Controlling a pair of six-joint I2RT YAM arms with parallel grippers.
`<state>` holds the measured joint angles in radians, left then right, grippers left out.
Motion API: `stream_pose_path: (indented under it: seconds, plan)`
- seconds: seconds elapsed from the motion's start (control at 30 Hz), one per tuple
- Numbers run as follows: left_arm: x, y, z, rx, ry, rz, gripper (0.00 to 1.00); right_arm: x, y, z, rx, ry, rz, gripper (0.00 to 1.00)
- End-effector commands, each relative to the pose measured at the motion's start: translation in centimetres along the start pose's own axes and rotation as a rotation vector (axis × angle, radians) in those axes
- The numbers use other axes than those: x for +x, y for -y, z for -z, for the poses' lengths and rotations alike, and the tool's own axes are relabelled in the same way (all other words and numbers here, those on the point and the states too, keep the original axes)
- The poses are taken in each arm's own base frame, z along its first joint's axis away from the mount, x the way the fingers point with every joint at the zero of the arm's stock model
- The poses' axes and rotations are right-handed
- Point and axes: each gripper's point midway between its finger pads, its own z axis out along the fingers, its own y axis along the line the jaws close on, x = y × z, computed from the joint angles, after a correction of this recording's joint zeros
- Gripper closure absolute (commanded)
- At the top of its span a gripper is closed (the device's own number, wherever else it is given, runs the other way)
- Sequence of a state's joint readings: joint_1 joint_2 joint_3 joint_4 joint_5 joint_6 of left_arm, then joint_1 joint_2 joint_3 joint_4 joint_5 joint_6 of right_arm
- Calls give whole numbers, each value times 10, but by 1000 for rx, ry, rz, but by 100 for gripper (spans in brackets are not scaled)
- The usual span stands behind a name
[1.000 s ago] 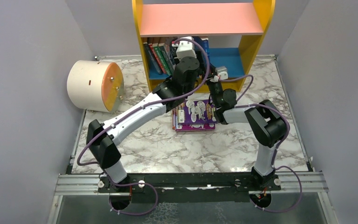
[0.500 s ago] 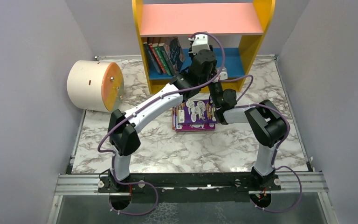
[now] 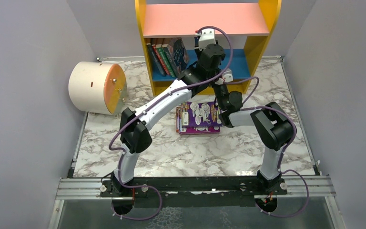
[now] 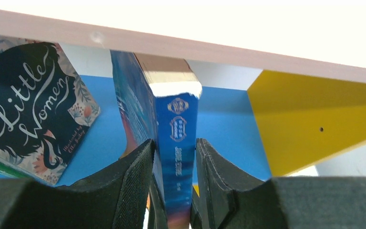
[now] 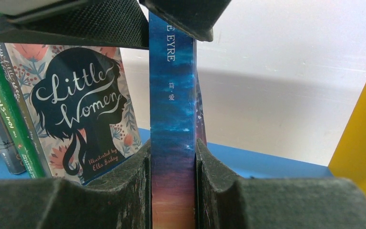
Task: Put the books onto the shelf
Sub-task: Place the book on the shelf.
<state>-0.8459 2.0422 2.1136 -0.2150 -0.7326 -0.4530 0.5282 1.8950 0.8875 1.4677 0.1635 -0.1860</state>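
While the left tool [image 4: 174, 155] is closing around an upright blue book's spine near the top, the right tool [image 5: 172, 150] is clenched on the same spine lower down. Just left of both tools, Little Women [image 5: 83, 114] leans on the blue lower board [image 4: 228, 119] of the shelf [image 4: 314, 119]. In front of the tools, a purple-covered stack [image 3: 200, 117] lies on the counter [image 3: 171, 148].

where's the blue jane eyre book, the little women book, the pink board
blue Jane Eyre book [image 5: 171, 105]: right wrist, spine
Little Women book [image 5: 76, 107]: right wrist, cover
pink board [image 3: 181, 20]: top external, upper face
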Motion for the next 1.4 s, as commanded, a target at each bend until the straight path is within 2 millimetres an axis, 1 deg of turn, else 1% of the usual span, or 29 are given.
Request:
stream_pose_path:
  seconds: [0.0,0.2,0.37,0.6,0.63,0.7,0.73,0.87,1.17,1.27,1.37]
  plan:
    - [-8,-10,-11,-31,9,1,70,-87,6,3,8,325,-26,99]
    - [-4,-22,-19,-39,-19,6,70,-88,1,4,-19,332,-16,99]
    - [1,-26,-27,-43,-30,-5,70,-88,-6,4,-36,333,3,99]
    - [9,-28,-36,-41,-48,-12,70,-94,-9,5,-48,346,13,99]
    - [10,-29,-37,-41,-51,-13,73,-94,-9,6,-48,346,14,99]
    - [11,-31,-38,-39,-57,-13,94,-94,-9,5,-48,346,15,99]
    - [11,-31,-38,-38,-59,-11,100,-94,-9,5,-48,347,16,99]
    - [6,-32,-36,-38,-57,-6,100,-92,-9,5,-43,343,18,99]
    - [-6,-31,-20,-2,-62,22,100,-86,-4,3,-12,324,1,99]
    - [-8,-30,-15,10,-65,21,100,-84,-7,3,-31,306,3,91]
    - [-11,-30,-11,12,-61,11,100,-79,-11,0,-48,262,-19,89]
